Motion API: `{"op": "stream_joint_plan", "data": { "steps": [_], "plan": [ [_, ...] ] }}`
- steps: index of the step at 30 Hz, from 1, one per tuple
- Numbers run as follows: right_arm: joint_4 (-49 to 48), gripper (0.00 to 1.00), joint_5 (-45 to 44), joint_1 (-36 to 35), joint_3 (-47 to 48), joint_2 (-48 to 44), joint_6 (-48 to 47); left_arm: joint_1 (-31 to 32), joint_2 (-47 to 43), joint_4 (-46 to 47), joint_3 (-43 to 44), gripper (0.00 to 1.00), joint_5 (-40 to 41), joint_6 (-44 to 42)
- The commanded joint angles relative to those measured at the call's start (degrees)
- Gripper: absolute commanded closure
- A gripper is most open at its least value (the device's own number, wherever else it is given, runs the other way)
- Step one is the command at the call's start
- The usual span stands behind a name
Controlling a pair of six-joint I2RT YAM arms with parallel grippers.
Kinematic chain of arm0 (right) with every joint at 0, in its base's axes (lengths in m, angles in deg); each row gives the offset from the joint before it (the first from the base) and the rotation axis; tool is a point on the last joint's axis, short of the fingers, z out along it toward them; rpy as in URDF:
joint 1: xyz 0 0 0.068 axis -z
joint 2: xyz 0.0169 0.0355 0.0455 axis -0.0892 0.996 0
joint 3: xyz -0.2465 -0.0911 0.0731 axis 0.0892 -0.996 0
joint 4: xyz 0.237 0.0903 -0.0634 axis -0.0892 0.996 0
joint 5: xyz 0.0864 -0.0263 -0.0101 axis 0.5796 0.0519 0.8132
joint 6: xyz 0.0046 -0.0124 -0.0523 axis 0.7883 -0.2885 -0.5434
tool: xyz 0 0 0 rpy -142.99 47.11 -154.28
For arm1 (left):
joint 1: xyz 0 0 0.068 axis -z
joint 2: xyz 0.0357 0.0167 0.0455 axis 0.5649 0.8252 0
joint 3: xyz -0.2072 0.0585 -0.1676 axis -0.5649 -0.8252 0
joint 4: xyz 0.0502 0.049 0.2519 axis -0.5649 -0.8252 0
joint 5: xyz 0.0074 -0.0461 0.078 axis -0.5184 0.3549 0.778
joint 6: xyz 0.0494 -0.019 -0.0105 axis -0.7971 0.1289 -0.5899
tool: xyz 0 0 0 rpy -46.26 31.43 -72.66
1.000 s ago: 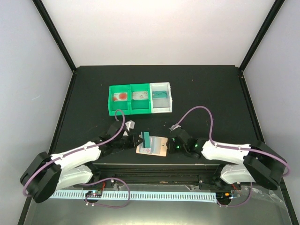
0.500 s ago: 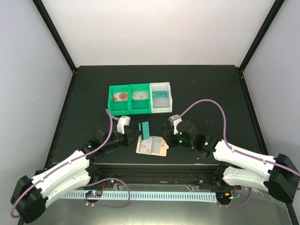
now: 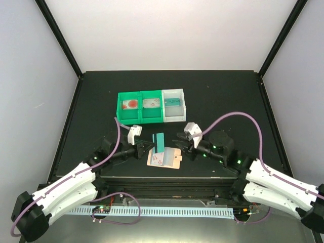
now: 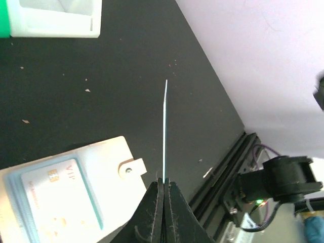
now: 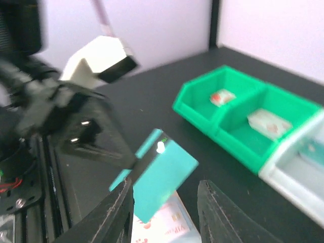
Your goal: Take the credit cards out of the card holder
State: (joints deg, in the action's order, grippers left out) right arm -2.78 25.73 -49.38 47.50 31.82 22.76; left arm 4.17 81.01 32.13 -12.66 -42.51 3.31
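My left gripper (image 3: pixel 148 148) is shut on the middle of a long edge of a teal credit card (image 3: pixel 158 142) and holds it in the air above the tan card holder (image 3: pixel 165 159). In the left wrist view the credit card (image 4: pixel 165 131) shows edge-on as a thin line rising from the shut left gripper (image 4: pixel 164 183). The card holder (image 4: pixel 114 152) lies flat on the table, with a pale card (image 4: pixel 58 190) in its pocket. My right gripper (image 5: pixel 166 188) is open. The credit card (image 5: pixel 164 177) hangs just in front of its fingers (image 5: pixel 216 212), and I see no contact.
A green-and-white three-compartment bin tray (image 3: pixel 151 107) stands behind the arms with small items in each compartment; it is also in the right wrist view as the bin tray (image 5: pixel 238 121). The black metal rail (image 3: pixel 167 183) runs along the table's near edge.
The left gripper has lifted the teal card up and away from the holder. The right arm has swung forward and up to the card, and its jaws have opened.
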Motion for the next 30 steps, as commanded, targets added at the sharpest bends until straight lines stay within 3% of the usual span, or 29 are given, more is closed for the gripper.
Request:
{"op": "stream_joint_plan", "data": {
  "steps": [1,4,7,11,19,30],
  "plan": [
    [-13.3,0.64,10.7,-0.1,-8.1,-7.6,-21.2,-0.5,3.2,-1.1,5.0,0.98,-3.6,10.1],
    [-20.1,0.64,12.2,-0.2,-14.1,-11.3,-30.9,-0.5,4.7,3.8,4.3,0.98,-7.3,17.3],
    [-18.7,0.62,14.3,-0.4,-15.6,-11.0,-40.5,-0.7,5.0,8.4,2.7,0.98,-9.0,26.3],
    [-16.6,0.59,9.9,-1.7,-14.1,-9.1,-44.6,-0.8,4.6,12.3,1.0,0.98,-10.2,34.0],
    [-12.9,0.58,1.1,-4.1,-11.5,-2.2,-52.4,-0.9,1.5,8.3,0.2,0.98,-8.0,42.1],
    [-15.5,0.56,-5.4,-7.5,-10.3,2.2,-56.6,-0.9,-2.6,4.6,-0.3,0.99,-5.8,46.2]
  ]
}}
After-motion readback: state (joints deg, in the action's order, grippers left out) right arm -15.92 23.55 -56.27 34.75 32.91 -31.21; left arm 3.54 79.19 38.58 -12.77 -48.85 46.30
